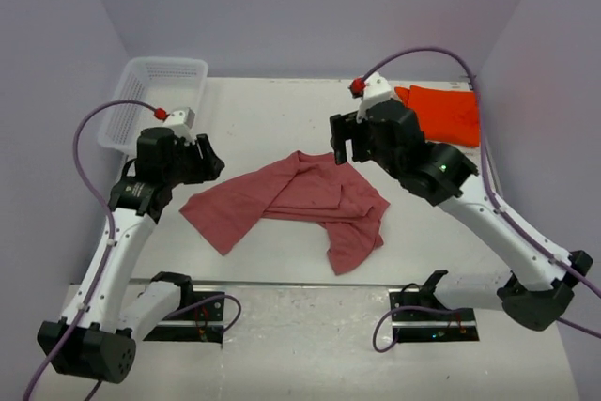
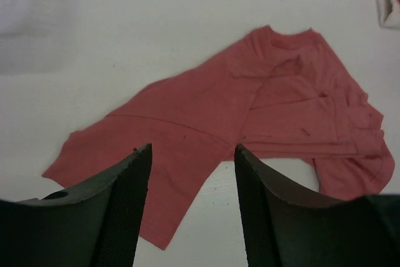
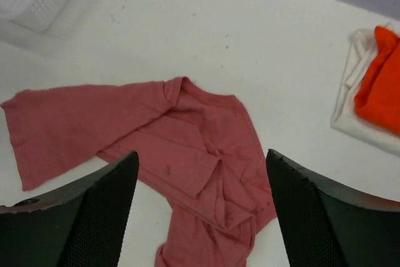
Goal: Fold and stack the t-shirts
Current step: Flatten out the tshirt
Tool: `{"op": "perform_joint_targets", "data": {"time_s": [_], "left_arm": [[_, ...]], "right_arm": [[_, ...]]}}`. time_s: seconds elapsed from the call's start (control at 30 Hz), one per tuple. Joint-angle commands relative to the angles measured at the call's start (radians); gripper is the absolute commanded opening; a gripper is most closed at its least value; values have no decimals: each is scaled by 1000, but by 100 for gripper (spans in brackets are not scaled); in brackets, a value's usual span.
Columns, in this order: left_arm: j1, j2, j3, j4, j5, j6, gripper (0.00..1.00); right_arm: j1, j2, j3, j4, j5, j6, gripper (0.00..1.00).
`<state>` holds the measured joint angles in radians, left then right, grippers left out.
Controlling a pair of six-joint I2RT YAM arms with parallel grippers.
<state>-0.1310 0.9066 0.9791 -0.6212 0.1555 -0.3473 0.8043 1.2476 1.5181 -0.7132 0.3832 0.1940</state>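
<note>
**Red shirt lying loose between two open grippers**

The red shirt (image 1: pixel 291 199) is lying on the table (image 1: pixel 272 110) near its middle, partly doubled over itself. One long end is stretching out toward the left side, and a flap is trailing toward the near edge.

The left gripper (image 1: pixel 210 161) is hovering just beside that left end. Its fingers are spread and nothing is between them. From its wrist camera, the cloth is spreading out below and beyond the fingertips (image 2: pixel 140 154).

The right gripper (image 1: pixel 341 143) is hanging over the far right part of the shirt, near the collar, its fingers wide apart and empty.

The left arm (image 1: pixel 113 241) is rising from its base and bending inward at the top. The right arm (image 1: pixel 488 223) is reaching diagonally from the near right toward the centre.

The orange shirt (image 1: pixel 446 112) is sitting folded at the far right, well apart from the red one. The right wrist view shows it resting on a folded white shirt (image 3: pixel 345 95). A basket (image 1: pixel 155 100) is standing in the far left corner, behind the left gripper.
</note>
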Motion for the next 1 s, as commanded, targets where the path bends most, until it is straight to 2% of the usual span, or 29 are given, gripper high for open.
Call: {"op": "perform_joint_targets", "data": {"time_s": [0.0, 0.07, 0.1, 0.17, 0.27, 0.37, 0.5, 0.77, 0.97], "left_arm": [[-51, 49, -52, 32, 17, -22, 56], [-85, 54, -82, 28, -95, -106, 47], [-93, 51, -95, 26, -129, -137, 47], [-111, 35, -135, 14, -215, -217, 47], [-136, 21, -198, -5, -272, -266, 45], [-186, 44, -218, -37, -299, -307, 43], [-260, 75, -212, -58, -284, -383, 44], [-291, 91, -261, -92, -304, -476, 44], [-291, 107, -246, -75, -295, -460, 44]], "right_arm": [[-2, 102, -156, 67, -88, 113, 81], [-2, 121, -176, 77, -96, 148, 74], [-2, 130, -180, 86, -108, 156, 69], [-2, 150, -194, 109, -170, 179, 69], [-2, 171, -211, 118, -188, 219, 75], [-26, 197, -245, 118, -178, 251, 76], [-88, 214, -328, 153, -219, 301, 73], [-103, 171, -515, 300, -331, 338, 61], [-96, 177, -546, 313, -349, 346, 57]]}}
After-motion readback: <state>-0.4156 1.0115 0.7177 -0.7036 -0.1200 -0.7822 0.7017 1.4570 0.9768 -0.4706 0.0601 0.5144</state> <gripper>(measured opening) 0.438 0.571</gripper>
